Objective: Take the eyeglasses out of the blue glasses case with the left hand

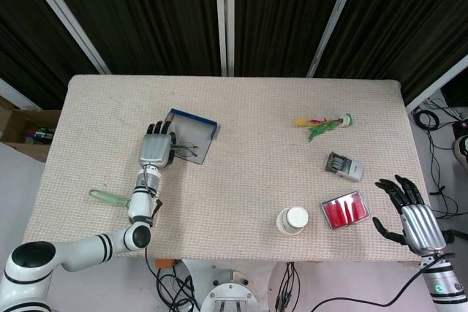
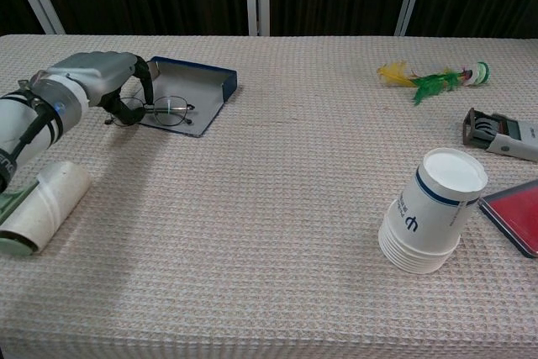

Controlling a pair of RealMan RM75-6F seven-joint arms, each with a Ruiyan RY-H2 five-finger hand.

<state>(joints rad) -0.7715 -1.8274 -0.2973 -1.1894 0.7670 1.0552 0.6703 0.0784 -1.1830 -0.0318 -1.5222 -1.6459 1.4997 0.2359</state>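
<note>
Both lenses of the eyeglasses (image 2: 158,111) face forward, frame crosswise; left hand's open fingers are around one end.

The thin dark wire-framed eyeglasses (image 2: 160,111) lie flat, lenses upright, on the open front edge of the shallow blue-rimmed, grey-lined glasses case (image 2: 202,83), their left lens partly overhanging it.
</note>
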